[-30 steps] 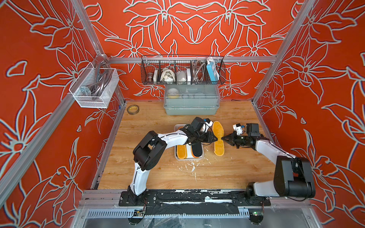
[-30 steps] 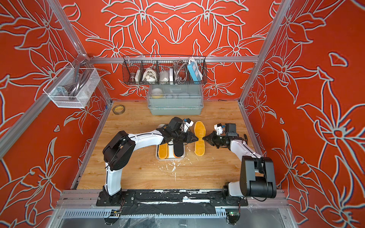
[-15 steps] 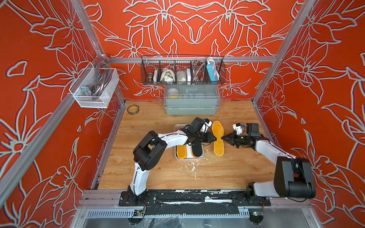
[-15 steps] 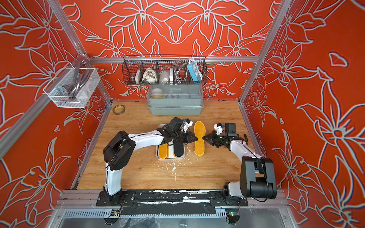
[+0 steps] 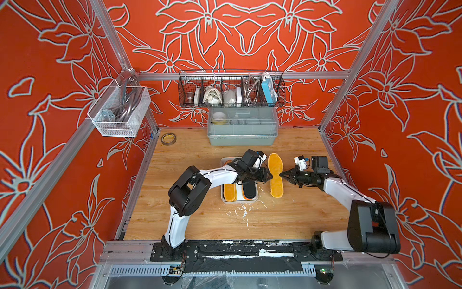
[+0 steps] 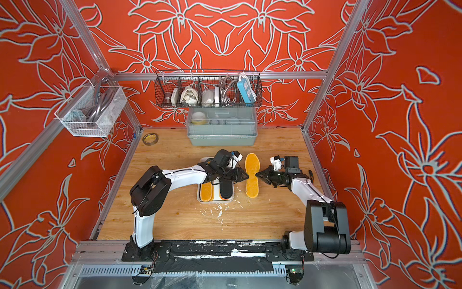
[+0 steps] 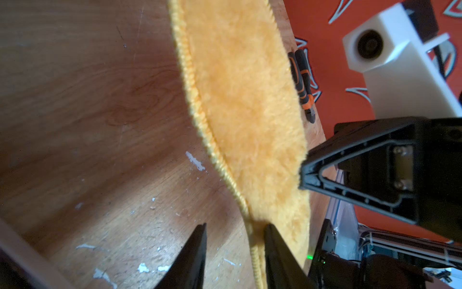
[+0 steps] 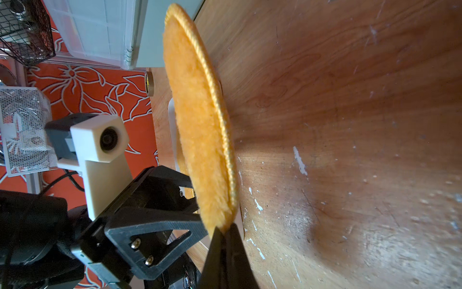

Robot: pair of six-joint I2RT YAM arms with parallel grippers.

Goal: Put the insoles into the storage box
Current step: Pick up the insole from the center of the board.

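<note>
**Wooden bench and its load**

Light-brown wood-grain bench (image 5: 200, 222), marked with white flecks (image 5: 243, 212) in front of centre. Directly on it:
- a shallow white rectangular plastic tray (image 5: 240, 201) at centre
- a grey-green bin with translucent lid (image 5: 242, 138) at the back wall
- a tan tape roll (image 5: 168, 138) in the back left corner
- black-and-orange-handled pliers (image 7: 301, 82) by the right edge

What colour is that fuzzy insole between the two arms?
The insole is amber-yellow, braided edge to match; the left wrist view shows it best.

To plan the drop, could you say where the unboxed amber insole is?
In a top view, the amber insole is right of the storage box, pinched by the right gripper.
</note>
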